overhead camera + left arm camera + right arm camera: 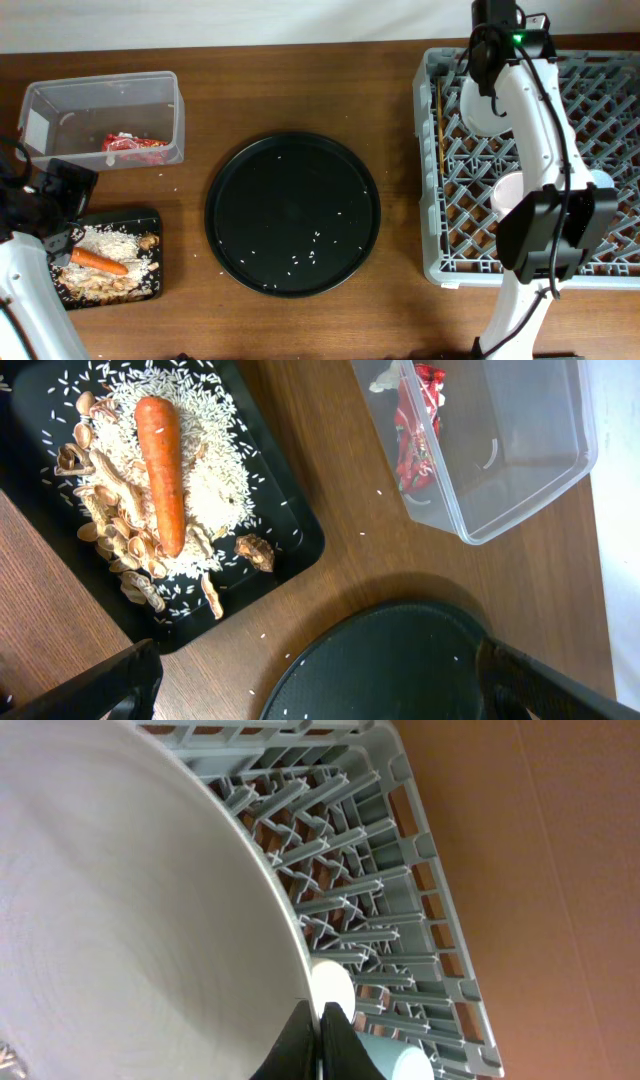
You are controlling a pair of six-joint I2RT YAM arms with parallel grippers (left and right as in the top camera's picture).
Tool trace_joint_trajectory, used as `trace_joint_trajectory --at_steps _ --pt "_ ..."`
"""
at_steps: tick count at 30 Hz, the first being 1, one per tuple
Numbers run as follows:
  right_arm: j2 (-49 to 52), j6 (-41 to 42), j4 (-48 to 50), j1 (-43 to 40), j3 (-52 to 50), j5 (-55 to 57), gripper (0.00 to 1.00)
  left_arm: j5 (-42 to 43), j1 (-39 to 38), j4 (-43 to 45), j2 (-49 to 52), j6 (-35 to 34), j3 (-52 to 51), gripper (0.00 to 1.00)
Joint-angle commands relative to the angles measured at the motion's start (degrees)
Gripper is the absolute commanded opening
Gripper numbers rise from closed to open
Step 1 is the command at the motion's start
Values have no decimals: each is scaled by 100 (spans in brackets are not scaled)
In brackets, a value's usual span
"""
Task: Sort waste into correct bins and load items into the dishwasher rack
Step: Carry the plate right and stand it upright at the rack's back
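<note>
My right gripper is shut on the rim of the pale grey plate, holding it on edge in the grey dishwasher rack; overhead shows this gripper, the plate and the rack. A small white cup and a light blue cup sit in the rack in front of the plate. Chopsticks lie along the rack's left side, near the plate. My left gripper is open and empty beside the shallow black tray, which holds rice, the carrot and a brown chunk. The fork is out of view.
The clear tub at the back left holds the red snack wrapper and a white scrap at its edge. The big round black tray, with a few rice grains on it, lies mid-table. Peanut shells lie among the rice.
</note>
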Motion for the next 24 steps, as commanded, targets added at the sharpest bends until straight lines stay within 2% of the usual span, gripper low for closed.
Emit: trace_joint_trajectory --at_steps 1,4,5,6,7,10,11,17,22,24 --pt "133 208 -20 59 -72 323 4 -44 31 -9 -20 -72 0 99" --pt "133 208 -37 181 -72 262 5 -44 31 -7 -20 -72 0 99" --pt "133 208 -37 227 -72 225 15 -44 31 -7 -20 -72 0 99" --pt "133 208 -33 269 -72 188 34 -44 31 -7 -20 -72 0 99" --pt "133 208 -31 306 -72 116 44 -44 31 -7 -20 -72 0 99" --pt "129 208 -48 407 -22 -308 60 -44 31 -7 -20 -72 0 99" --pt "122 212 -109 437 46 -483 70 -44 31 -7 -20 -72 0 99" --pt "-197 981 -1353 302 1512 -1893 88 -44 31 -7 -20 -72 0 99" --pt "-833 1056 -2826 195 3147 -3515 95 -44 31 -7 -20 -72 0 99" --pt "-1172 1150 -3195 212 3248 -3753 95 -44 31 -7 -20 -72 0 99"
